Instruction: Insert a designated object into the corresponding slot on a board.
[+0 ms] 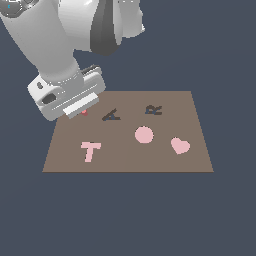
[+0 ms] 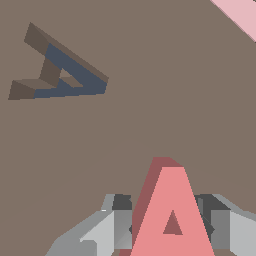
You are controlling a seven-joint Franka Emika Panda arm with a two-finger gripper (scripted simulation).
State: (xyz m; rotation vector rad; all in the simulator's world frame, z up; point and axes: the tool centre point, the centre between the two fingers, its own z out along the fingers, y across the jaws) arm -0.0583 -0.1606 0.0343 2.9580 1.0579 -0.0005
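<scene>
The salmon-red A block (image 2: 172,215) stands between my gripper's two fingers (image 2: 119,227), whose pads press its sides. In the exterior view my gripper (image 1: 81,108) is low over the back left part of the brown board (image 1: 190,160) and hides the block except for a red sliver (image 1: 84,112). The dark A-shaped slot (image 1: 111,115) lies on the board just to the exterior view's right of the gripper. It also shows empty in the wrist view (image 2: 65,75), apart from the block.
A dark R-shaped recess (image 1: 153,109) lies at the back of the board. A pink circle (image 1: 144,135), a pink heart (image 1: 180,145) and a pale pink T (image 1: 90,150) sit nearer the front. A pale pink edge (image 2: 240,15) shows in the wrist view.
</scene>
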